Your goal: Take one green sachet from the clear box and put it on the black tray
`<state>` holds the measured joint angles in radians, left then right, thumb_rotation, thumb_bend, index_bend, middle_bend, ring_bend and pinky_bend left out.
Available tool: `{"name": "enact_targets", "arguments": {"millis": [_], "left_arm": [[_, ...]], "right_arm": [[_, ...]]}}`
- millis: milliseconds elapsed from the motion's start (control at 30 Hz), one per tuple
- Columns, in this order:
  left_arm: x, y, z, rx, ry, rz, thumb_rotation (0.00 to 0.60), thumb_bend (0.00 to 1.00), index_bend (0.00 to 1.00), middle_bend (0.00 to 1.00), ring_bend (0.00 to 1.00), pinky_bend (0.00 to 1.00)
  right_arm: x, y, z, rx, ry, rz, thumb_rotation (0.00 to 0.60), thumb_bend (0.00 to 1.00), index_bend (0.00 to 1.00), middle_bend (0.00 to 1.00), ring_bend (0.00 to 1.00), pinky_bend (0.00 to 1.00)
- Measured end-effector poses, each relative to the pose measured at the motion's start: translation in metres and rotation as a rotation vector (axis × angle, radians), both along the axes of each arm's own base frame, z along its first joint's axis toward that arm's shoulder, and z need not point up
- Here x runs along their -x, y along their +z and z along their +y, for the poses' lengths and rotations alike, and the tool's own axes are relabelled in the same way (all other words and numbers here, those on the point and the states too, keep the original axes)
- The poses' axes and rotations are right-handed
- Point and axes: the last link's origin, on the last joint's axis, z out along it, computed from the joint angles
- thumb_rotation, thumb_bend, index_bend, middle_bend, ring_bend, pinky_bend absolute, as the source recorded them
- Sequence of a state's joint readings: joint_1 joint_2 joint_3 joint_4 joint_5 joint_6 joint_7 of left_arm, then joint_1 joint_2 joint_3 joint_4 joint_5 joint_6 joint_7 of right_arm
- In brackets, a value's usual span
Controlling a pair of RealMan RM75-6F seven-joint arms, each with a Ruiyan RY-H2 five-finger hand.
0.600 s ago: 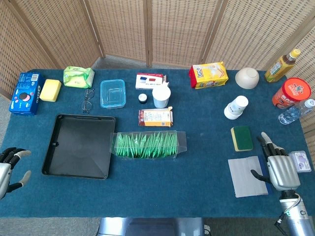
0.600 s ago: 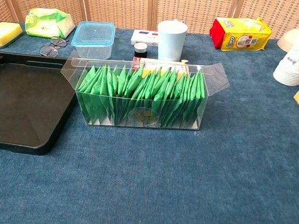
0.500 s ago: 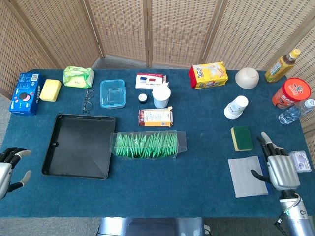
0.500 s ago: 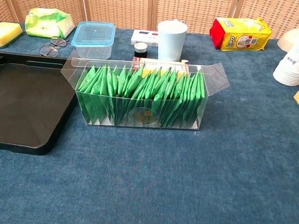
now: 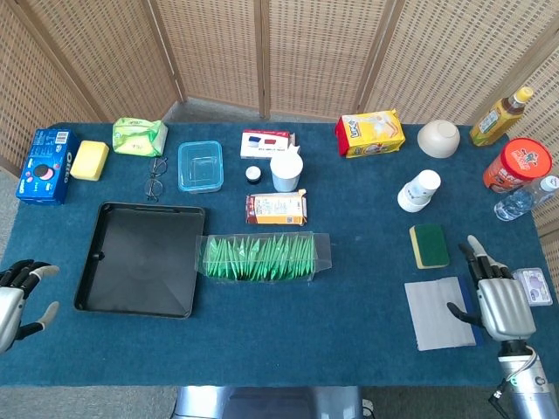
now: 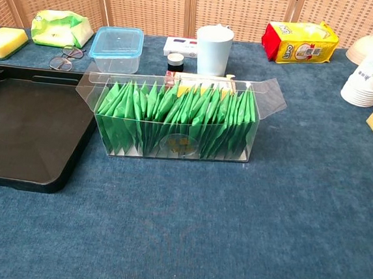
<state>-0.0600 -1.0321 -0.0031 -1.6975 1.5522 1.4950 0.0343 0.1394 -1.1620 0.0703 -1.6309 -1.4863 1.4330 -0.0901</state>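
While our left hand [image 5: 19,297] is half cut off, fingers spread, empty; right hand [image 5: 500,301] same. Clear box [image 5: 262,258] runs left-right, green sachets [image 6: 175,122] upright, beside black tray [image 5: 140,259].

The table [image 6: 243,236] wears a blue cloth, matt and finely napped like felt; the tray [image 6: 17,131] is black plastic with a dull sheen, smooth inside; at its 3 o'clock the box [image 6: 175,122] is thin clear plastic, glossy, its flaps catching light; the sachets [image 6: 175,116] within look like green foil or film, slightly shiny; the tub [image 6: 117,47] at the box's 11 o'clock is clear bluish plastic; the cup [image 6: 214,49] is smooth and pale, matt; the sponge [image 5: 429,245] is green, coarse; the cloth [image 5: 439,312] at its 6 o'clock is grey, flat and matt; the right hand [image 5: 498,297] shows brushed silver metal with black fingers; the screen [image 5: 262,44] behind is woven cane in wooden frames.
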Motion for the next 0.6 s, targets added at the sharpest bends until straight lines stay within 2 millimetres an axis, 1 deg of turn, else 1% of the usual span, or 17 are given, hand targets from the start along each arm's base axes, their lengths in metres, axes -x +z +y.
{"name": "enact_targets", "arguments": {"millis": [300,500,600], "left_arm": [[-0.01,0.002,0.018,0.025,-0.061,-0.007,0.6,0.31,0.27,0.26,0.17,0.24],[-0.024,-0.003,0.042,0.07,-0.139,0.001,0.6,0.31,0.27,0.26,0.17,0.24],[-0.034,-0.008,0.054,0.103,-0.181,0.007,0.6,0.31,0.25,0.26,0.17,0.24]], "right_arm": [[-0.001,-0.006,-0.001,-0.008,-0.014,-0.001,0.581,0.19,0.0,0.03,0.18,0.28],[-0.008,-0.008,-0.004,-0.005,-0.014,0.006,0.581,0.19,0.0,0.03,0.18,0.28],[-0.008,-0.007,-0.003,0.003,-0.024,0.008,0.581,0.19,0.0,0.03,0.18,0.28]]}}
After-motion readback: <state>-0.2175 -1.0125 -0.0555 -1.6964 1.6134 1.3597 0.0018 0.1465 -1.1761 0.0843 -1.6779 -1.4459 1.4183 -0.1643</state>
